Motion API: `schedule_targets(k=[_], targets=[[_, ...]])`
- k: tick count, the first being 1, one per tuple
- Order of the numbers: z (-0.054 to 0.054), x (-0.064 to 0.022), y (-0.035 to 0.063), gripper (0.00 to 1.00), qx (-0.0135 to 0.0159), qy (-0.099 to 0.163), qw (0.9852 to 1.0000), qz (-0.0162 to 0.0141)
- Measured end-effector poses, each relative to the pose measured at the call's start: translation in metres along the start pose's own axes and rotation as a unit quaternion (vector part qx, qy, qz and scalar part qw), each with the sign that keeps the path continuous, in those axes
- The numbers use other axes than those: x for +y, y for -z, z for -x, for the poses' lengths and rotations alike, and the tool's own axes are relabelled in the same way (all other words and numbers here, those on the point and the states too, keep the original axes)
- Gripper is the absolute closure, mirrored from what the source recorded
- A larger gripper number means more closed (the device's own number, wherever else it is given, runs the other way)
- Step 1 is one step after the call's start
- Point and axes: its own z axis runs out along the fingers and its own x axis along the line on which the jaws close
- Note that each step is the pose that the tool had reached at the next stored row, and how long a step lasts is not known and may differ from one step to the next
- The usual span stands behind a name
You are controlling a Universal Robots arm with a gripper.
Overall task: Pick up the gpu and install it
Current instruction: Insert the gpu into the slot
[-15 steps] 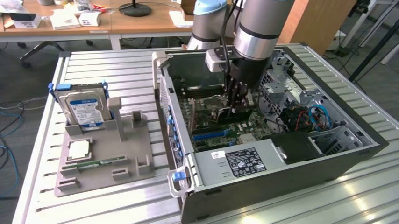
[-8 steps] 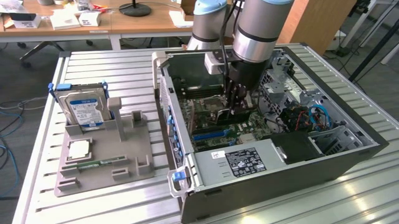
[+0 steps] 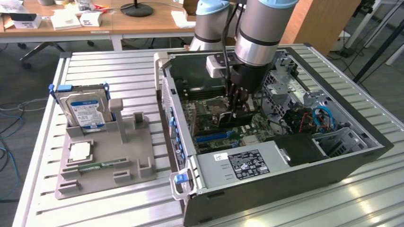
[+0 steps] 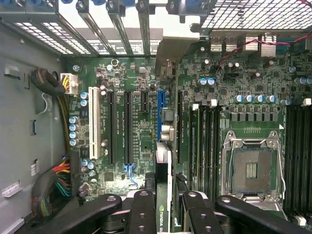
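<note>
Surface [image 3: 107, 71]: slatted metal; carries the computer case at 3 o'clock in the exterior view and a grey holder at 9 o'clock.
Computer case [image 3: 303, 184]: lies on its side, panel off, interior exposed.
Arm [image 3: 259, 28]: comes in from 12 o'clock and reaches straight down into the case.
Motherboard [image 4: 146, 141]: green, bare expansion slots in a row, empty processor socket [image 4: 251, 170] beside the memory slots.
Grey holder [image 3: 136, 163]: a hard drive [image 3: 85, 111] stands upright at its 12 o'clock end; a memory stick [image 3: 94, 167] lies flat near 6 o'clock. I see no card on it.
Gripper [image 4: 165, 207]: low inside the case, above the slot row.
Jaws: part-closed, pinching the gpu by its two flat faces.
Gpu [image 4: 163, 165]: inside the case, held edge-on between the jaws and in line with the blue slot [image 4: 160, 105]. Its pale bracket points at the rear slot openings.
Seating: I cannot tell whether the connector edge has entered the slot.
Handling, judged: light, thin and stiff; it will not sag, but it is fragile under twist or side load.
Hold point, judged: the flat faces along the upper edge, clear of the contact edge and bracket. The faces look smooth, so the card could slip under a downward push.
</note>
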Motion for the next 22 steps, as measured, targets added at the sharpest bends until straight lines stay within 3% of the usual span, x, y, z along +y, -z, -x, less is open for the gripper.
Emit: schedule_targets(k=[7,22], targets=[[0.0,0.0078,-0.0003,0.74,0.0,0.0,1.0,0.0],[-0.005,0.0109,-0.0003,0.74,-0.0012,0.0,1.0,-0.001]])
